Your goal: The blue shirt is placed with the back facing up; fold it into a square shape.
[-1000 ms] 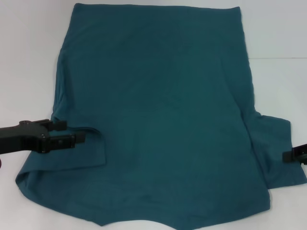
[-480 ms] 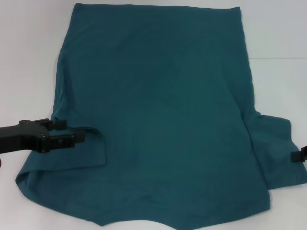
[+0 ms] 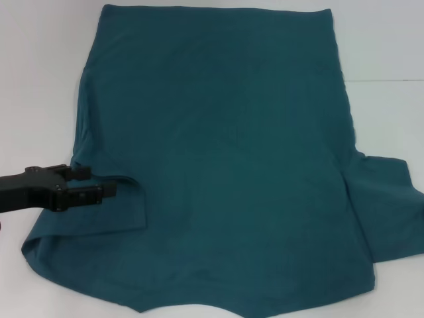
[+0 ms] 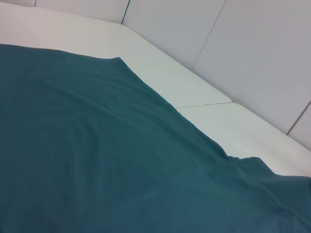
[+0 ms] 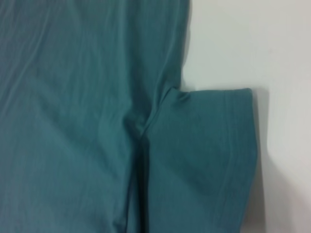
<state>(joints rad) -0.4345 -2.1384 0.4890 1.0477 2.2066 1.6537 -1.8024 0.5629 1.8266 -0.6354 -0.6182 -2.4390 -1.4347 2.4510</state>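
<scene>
While cropped below, blue shirt, left end effector at sleeve.

Change from the earlier head views: the right gripper, previously visible as a black tip at the right edge beside the right sleeve of the blue shirt, first recedes until only a small part shows, and is now out of the head view entirely. The sleeve is gripped and pulled outward by the right gripper, its outer hem partly out of view.
</scene>
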